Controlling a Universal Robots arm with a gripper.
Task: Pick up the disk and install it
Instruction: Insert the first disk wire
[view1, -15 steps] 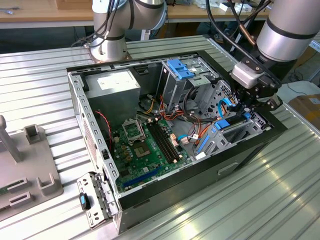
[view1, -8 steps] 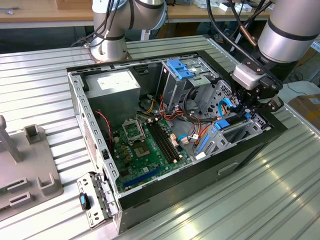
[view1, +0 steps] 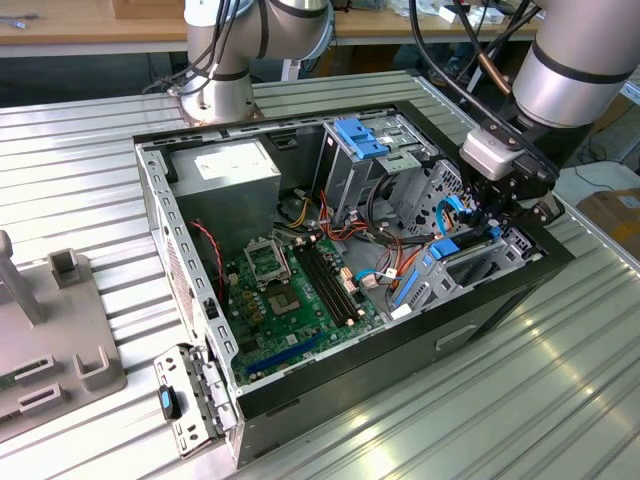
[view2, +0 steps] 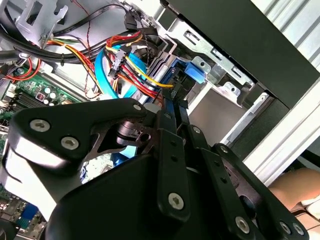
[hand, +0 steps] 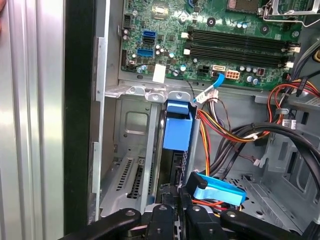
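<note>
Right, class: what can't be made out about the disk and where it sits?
The disk, first wrist view: seen edge-on, near end hidden behind the gripper.
How deep the disk sits, exterior view: blocked by the gripper.
The circuit board, second wrist view: mostly covered by the gripper's body.

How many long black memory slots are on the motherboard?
4 memory slots, lying side by side on the green motherboard next to the processor socket; none seem hidden.

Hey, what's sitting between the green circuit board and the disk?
In the first wrist view, the bay's metal rim separates the circuit board from the disk.
</note>
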